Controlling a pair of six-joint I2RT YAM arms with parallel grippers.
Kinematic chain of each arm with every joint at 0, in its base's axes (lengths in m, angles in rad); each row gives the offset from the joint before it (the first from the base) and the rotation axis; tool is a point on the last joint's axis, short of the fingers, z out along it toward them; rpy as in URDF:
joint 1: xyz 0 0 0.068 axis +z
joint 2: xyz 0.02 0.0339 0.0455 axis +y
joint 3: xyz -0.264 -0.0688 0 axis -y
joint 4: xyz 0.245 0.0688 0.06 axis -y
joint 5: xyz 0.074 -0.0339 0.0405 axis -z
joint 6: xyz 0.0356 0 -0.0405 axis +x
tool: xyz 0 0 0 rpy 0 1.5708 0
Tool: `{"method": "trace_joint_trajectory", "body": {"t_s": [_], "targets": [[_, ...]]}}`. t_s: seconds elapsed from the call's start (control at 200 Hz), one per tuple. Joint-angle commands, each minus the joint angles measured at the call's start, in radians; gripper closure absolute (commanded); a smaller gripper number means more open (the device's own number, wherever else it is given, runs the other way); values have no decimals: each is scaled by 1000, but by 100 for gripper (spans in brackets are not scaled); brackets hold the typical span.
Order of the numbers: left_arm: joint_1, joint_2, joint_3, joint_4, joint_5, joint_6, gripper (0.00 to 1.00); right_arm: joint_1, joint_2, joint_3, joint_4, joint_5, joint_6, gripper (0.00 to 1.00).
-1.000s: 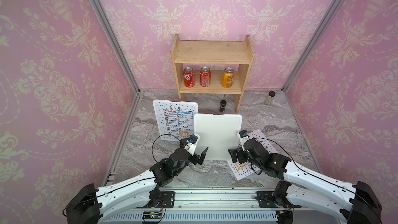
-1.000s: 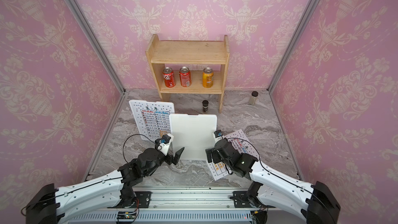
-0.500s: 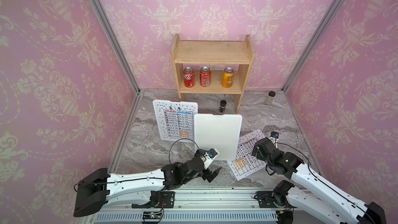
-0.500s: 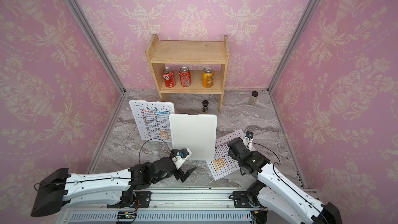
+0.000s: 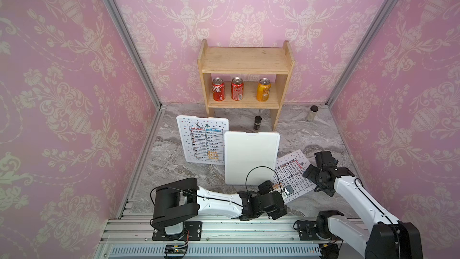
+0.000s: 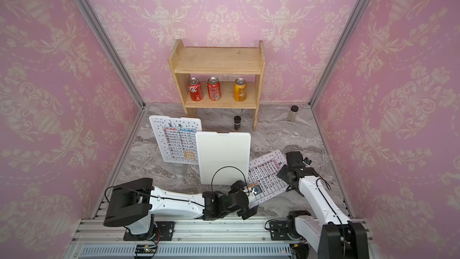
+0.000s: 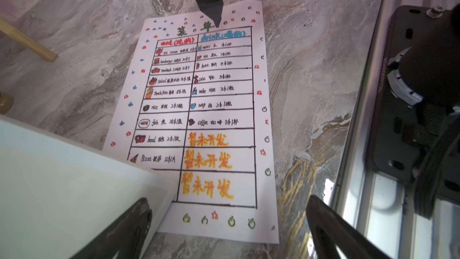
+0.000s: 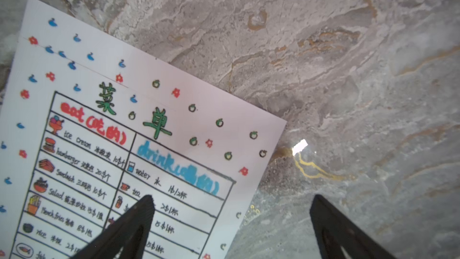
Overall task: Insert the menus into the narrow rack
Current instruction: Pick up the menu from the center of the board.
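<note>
The flat menu (image 5: pixel 292 170) lay at an angle on the table (image 5: pixel 174 160), just to the right of a blank white board (image 5: pixel 251 158) that stood upright near the table's middle. The standing menu (image 5: pixel 202 140) was upright behind and to the left of that board, printed face toward the cameras, with its lower right corner hidden by the board.

The left fingers (image 7: pixel 129 225) were spread wide apart and held nothing. They were positioned at the near end of the flat menu, one finger over the board's edge and the other over bare table. The right fingers (image 8: pixel 132 227) were likewise wide apart and empty at the sheet's far end, one finger over the table rows and the other over bare table. Contact with the paper could not be determined.

Only the wrist views resolved the flat menu's print: green title characters, a red "eat" heading, a blue "drink" heading and three cells of orange characters. The left wrist view also showed one corner of the sheet hidden by the board. Only the top views showed the standing menu and the whole wooden shelf (image 5: pixel 245 61) against the rear wall.

The shelf's lower level held two red cans (image 5: pixel 218 89) (image 5: pixel 237 88) and one orange can (image 5: pixel 263 90), all upright. A dark jar (image 5: pixel 257 123) stood on the table beside the shelf's right leg. A pale jar (image 5: pixel 312 113) stood well apart at the rear right.
</note>
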Motion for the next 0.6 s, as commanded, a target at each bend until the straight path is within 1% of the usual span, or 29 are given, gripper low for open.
{"method": "trace_joint_trajectory", "body": {"t_s": [0.0,0.1,0.245,0.43,0.505,0.595], "targets": [[-4,85,64,-49,-91,67,1,-45,44,53,48,-136,-84,0],[-5,172,121,-58,-85,70,1,-61,126,76,69,-181,-108,0],[0,231,141,-44,-72,47,1,-63,224,93,97,-192,-128,0],[14,283,155,-41,-30,9,1,-63,298,85,160,-250,-128,0],[25,295,160,-37,-21,1,1,-62,307,89,174,-258,-123,0],[35,304,170,-33,-15,1,1,-56,311,95,187,-269,-117,3]]}}
